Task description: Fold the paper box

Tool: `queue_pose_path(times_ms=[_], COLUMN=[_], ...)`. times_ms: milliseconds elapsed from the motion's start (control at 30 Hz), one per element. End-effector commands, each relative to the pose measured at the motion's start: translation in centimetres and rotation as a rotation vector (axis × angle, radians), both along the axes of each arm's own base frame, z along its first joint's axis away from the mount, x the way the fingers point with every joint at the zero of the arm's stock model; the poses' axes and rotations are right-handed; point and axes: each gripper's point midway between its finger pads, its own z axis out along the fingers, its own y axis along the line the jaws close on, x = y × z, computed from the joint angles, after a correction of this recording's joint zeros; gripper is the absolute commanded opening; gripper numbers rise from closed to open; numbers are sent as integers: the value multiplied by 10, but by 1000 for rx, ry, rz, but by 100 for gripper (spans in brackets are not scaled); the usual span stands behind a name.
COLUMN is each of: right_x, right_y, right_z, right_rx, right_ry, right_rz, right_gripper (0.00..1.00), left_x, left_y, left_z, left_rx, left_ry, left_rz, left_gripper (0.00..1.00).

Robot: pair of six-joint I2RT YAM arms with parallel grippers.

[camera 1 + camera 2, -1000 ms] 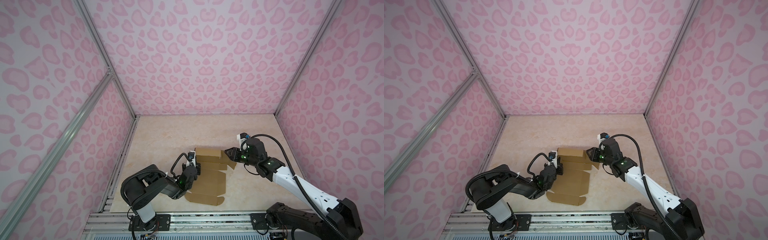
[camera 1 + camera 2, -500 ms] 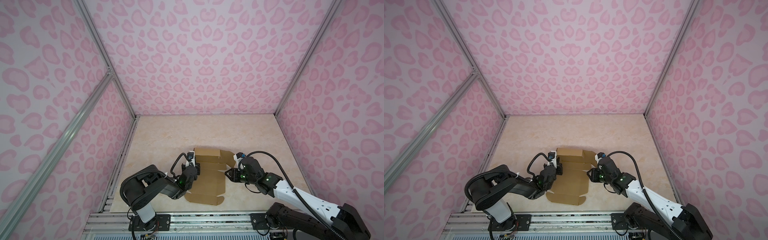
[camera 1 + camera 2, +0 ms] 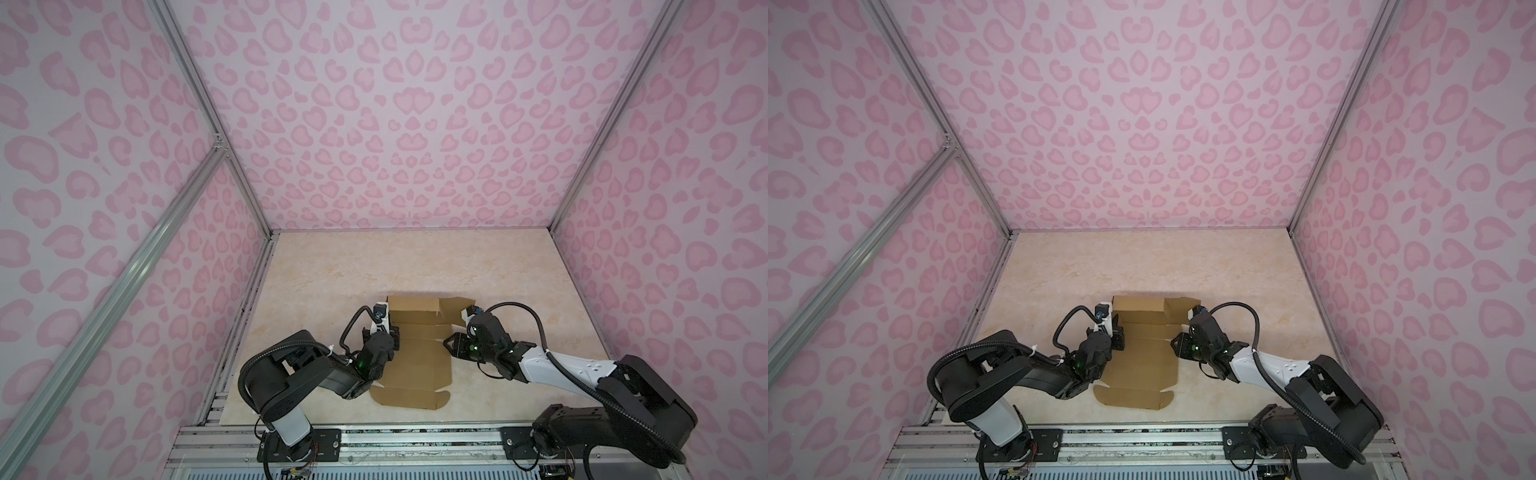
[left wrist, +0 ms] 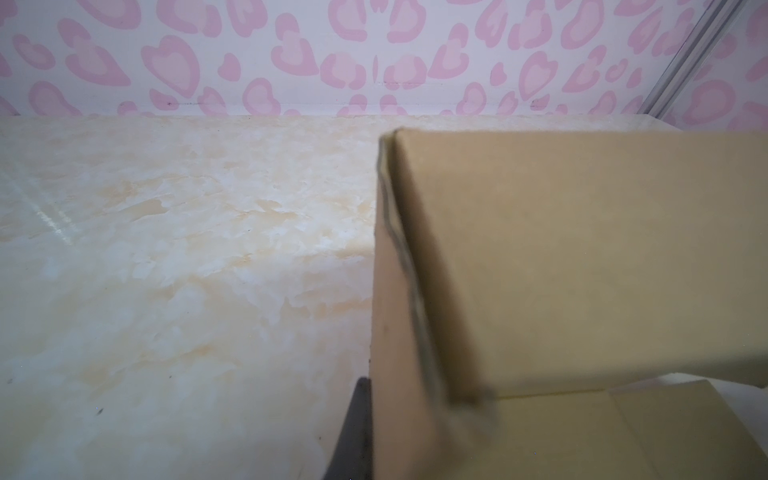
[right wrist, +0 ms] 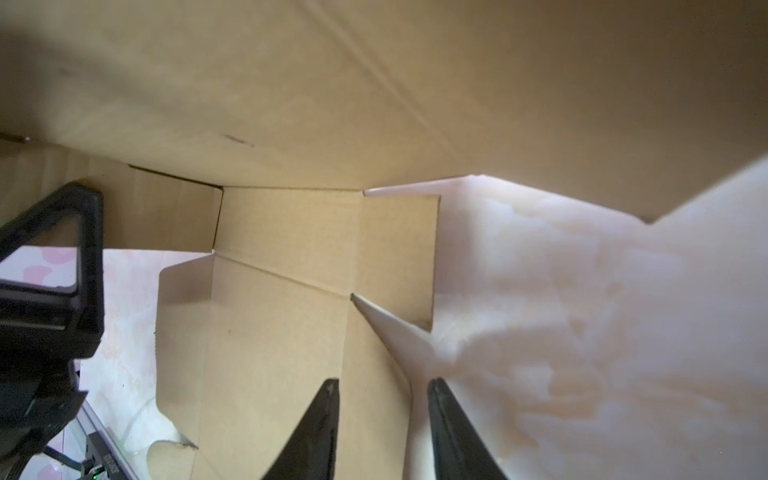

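The paper box (image 3: 415,365) (image 3: 1142,365) is a brown cardboard sheet lying partly folded on the tabletop, its far wall (image 3: 411,303) standing up. My left gripper (image 3: 392,332) (image 3: 1119,334) is shut on the raised left side flap. In the left wrist view one dark finger (image 4: 353,432) presses that flap (image 4: 540,270); the other finger is hidden behind it. My right gripper (image 3: 449,345) (image 3: 1177,343) is open at the sheet's right edge. In the right wrist view its fingertips (image 5: 332,386) straddle the cardboard edge (image 5: 374,353) without clamping it.
The marble-look tabletop (image 3: 374,266) is enclosed by pink heart-patterned walls (image 3: 415,124) at the back and both sides. An aluminium rail (image 3: 415,436) carries both arm bases along the front edge. The left arm's gripper body (image 5: 54,270) shows in the right wrist view.
My right gripper has left the far right corner flap and moved nearer and lower, to the sheet's right edge. The left gripper has held still on its flap.
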Motion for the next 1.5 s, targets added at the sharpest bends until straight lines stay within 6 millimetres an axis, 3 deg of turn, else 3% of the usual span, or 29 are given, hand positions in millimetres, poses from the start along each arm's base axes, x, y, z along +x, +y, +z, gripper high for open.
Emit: queue_pose_path(times_ms=[0,267,500,933,1467], right_x=[12,24,33,24,29], right_y=[8,-1,6,43,72], right_z=[8,10,20,50,32], right_rx=[71,17,49,155,180], right_ry=[-63,-153,-224,-350,-371], right_rz=[-3,-27,-13,106,143], right_gripper=[39,40,42,43,43], left_x=[0,-1,0,0,0], left_y=[1,0,-1,-2,-4], left_z=[4,2,2,1,2], left_rx=[-11,-7,-7,-9,-16], left_ry=[-9,-3,-3,2,5], left_rz=[1,-1,-3,-9,-15], left_gripper=[4,4,4,4,4])
